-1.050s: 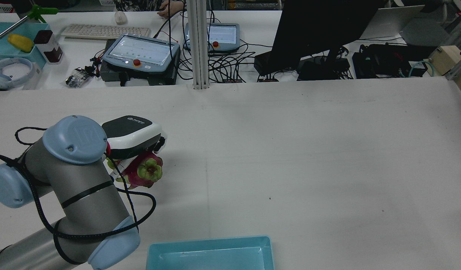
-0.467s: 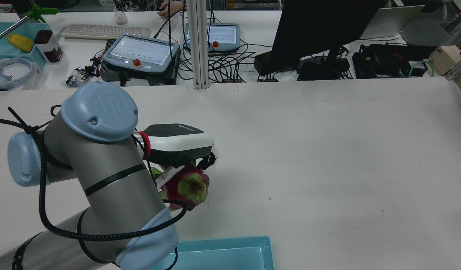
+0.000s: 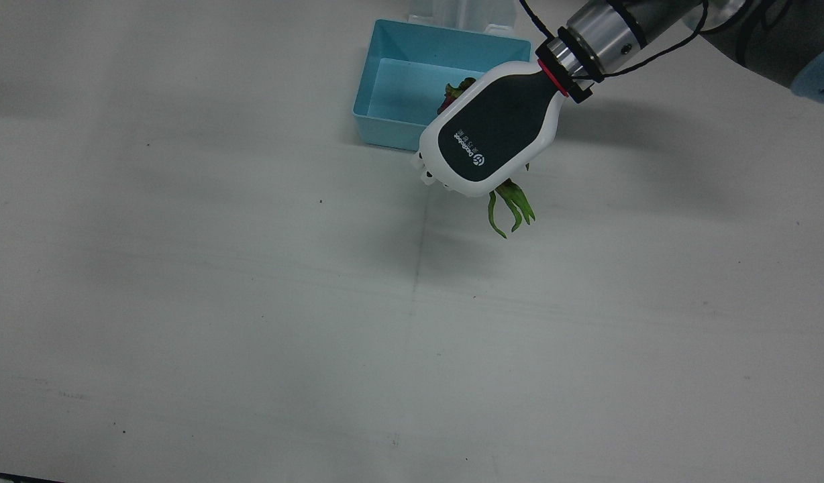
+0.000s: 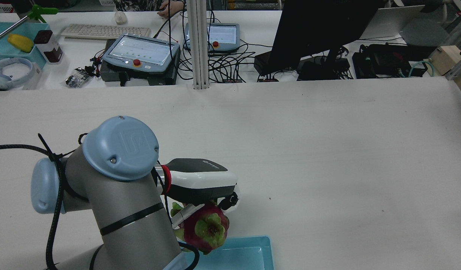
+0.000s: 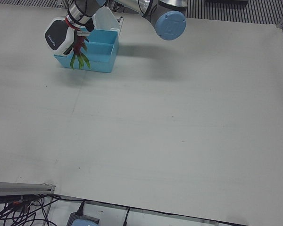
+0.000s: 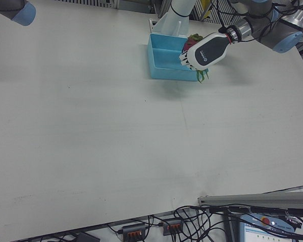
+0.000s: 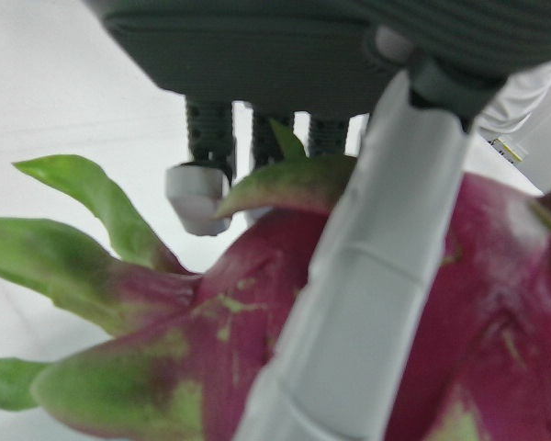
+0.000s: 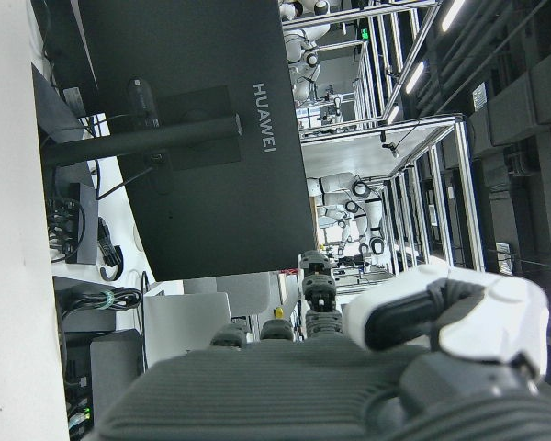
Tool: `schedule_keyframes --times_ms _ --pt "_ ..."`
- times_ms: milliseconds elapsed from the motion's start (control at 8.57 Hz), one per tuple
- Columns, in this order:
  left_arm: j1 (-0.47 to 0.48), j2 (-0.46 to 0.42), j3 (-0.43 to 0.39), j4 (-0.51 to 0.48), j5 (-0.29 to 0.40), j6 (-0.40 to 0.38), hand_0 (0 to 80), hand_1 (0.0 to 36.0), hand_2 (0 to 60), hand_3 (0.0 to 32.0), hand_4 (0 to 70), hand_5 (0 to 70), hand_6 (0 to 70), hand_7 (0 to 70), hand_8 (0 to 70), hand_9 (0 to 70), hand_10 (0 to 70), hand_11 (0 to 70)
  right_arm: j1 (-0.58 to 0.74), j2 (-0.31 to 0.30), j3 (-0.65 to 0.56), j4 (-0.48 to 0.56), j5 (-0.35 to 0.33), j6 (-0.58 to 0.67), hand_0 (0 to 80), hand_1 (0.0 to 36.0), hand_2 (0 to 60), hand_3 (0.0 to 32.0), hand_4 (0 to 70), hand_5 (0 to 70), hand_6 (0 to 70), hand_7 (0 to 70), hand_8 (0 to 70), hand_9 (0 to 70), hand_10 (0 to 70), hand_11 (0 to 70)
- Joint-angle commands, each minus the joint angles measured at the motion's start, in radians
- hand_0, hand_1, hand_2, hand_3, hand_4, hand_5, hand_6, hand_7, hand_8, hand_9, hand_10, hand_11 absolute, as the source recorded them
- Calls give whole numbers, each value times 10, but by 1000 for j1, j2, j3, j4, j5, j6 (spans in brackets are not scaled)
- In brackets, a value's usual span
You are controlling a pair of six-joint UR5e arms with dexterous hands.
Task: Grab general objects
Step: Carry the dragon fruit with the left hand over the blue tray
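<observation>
My left hand [image 4: 198, 185] is shut on a magenta dragon fruit [image 4: 206, 228] with green scales and holds it in the air at the far-left rim of the light-blue bin [image 4: 230, 242]. In the front view the hand [image 3: 492, 131] covers most of the fruit, whose green leaves [image 3: 512, 204] hang below it beside the bin [image 3: 398, 74]. The left hand view shows fingers [image 7: 376, 303] pressed around the fruit [image 7: 248, 312]. My right hand [image 8: 349, 367] shows only in its own view, empty with fingers apart, away from the table.
Beyond the table's far edge stand two teach pendants [image 4: 140, 52], a keyboard [image 4: 103, 30], cables and a black monitor [image 4: 320, 26]. A white pedestal [image 5: 106, 19] stands behind the bin [image 5: 104, 49]. The white table [image 4: 328, 150] stretches right of the bin.
My left arm has carried the dragon fruit from the table's left side toward the robot and to the right, up to the bin's rim. The grip has stayed shut.
</observation>
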Motion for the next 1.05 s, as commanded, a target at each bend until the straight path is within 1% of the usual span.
schedule_keyframes --times_ms 0,117,233,467,583,700,817,933 --pt "49 18 -2 -141 36 -104 800 360 600 0 347 700 669 700 693 700 700 700 0 0 -1 0 0 0 0 0 0 0 0 0 0 0 0 0 0 0" --pt "46 28 -1 -169 106 -116 800 360 600 0 346 700 669 700 693 700 700 700 0 0 0 0 0 0 0 0 0 0 0 0 0 0 0 0 0 0" --pt "37 29 -4 -173 142 -118 800 360 600 0 346 700 668 700 693 700 700 700 0 0 0 0 0 0 0 0 0 0 0 0 0 0 0 0 0 0" --pt "32 38 -5 -163 145 -116 800 360 600 0 341 700 647 700 670 700 700 700 0 0 -1 0 0 0 0 0 0 0 0 0 0 0 0 0 0 0" --pt "32 52 -5 -151 165 -116 797 360 600 0 236 700 408 517 392 389 359 540 0 0 0 0 0 0 0 0 0 0 0 0 0 0 0 0 0 0" --pt "18 89 -14 -163 208 -116 562 360 600 0 176 481 164 159 163 111 137 228 0 0 -1 0 0 0 0 0 0 0 0 0 0 0 0 0 0 0" --pt "-11 127 -34 -176 219 -116 530 360 600 0 139 409 109 52 117 58 84 148 0 0 0 0 0 0 0 0 0 0 0 0 0 0 0 0 0 0" --pt "-13 141 -37 -180 231 -116 530 350 600 0 131 377 93 38 103 52 72 130 0 0 0 0 0 0 0 0 0 0 0 0 0 0 0 0 0 0"
